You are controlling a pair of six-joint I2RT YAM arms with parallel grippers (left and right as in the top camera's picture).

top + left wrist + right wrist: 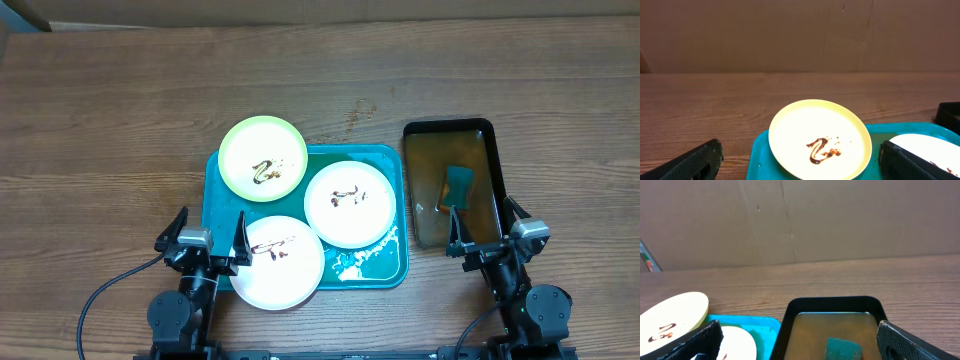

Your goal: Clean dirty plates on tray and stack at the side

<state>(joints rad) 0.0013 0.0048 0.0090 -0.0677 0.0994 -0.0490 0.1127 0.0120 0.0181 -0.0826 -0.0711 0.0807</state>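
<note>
Three sauce-smeared plates lie on the teal tray (385, 268): a lime-green plate (262, 158) at its back left, a white plate (350, 203) at the right, and a second white plate (280, 262) at the front left overhanging the rim. My left gripper (208, 243) is open and empty at the tray's front left; its wrist view shows the green plate (820, 138) and tray (760, 150) ahead. My right gripper (492, 238) is open and empty at the near end of the black tray (450, 128).
The black tray (832, 302) holds brownish water and a green sponge (458, 185), also seen in the right wrist view (844, 349). Brown crumbs (358, 112) lie on the wooden table behind the trays. A cardboard wall stands at the table's far edge.
</note>
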